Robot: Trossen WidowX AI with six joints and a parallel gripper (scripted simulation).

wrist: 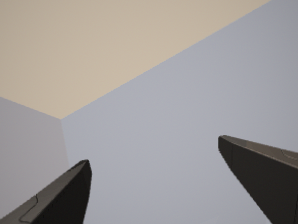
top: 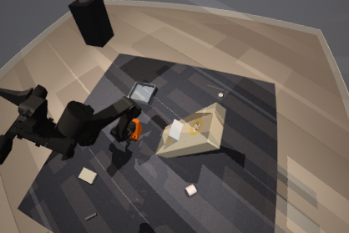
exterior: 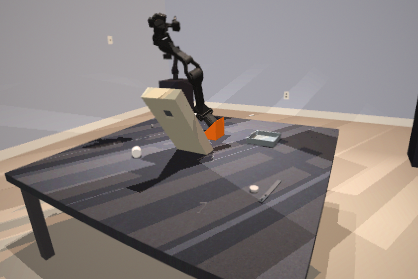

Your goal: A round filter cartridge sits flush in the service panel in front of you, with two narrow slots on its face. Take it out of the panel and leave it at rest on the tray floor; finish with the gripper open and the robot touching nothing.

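Observation:
The beige service panel [top: 192, 143] [exterior: 187, 126] stands tilted on the table. Its sloped face shows in the top view with a yellow ring and the round, pale and dark cartridge face [top: 196, 126] inside it; the slots are too small to make out. The exterior view shows only the panel's back. The grey tray [top: 143, 93] [exterior: 259, 141] lies flat beside the panel, with nothing visible in it. My gripper [exterior: 165, 21] [wrist: 155, 154] is open and empty, raised high and far from panel and tray. It points toward the room's walls, with only wall and ceiling between its fingers.
An orange wedge [top: 136, 129] [exterior: 216, 129] is by the arm's lower end, near the panel. A white plate [top: 175, 129] overlaps the panel face. A white cylinder [top: 190, 189] [exterior: 136, 152], a small white piece [top: 220, 95] [exterior: 254, 188], a thin bar [exterior: 270, 191] and a cream block [top: 88, 175] lie around.

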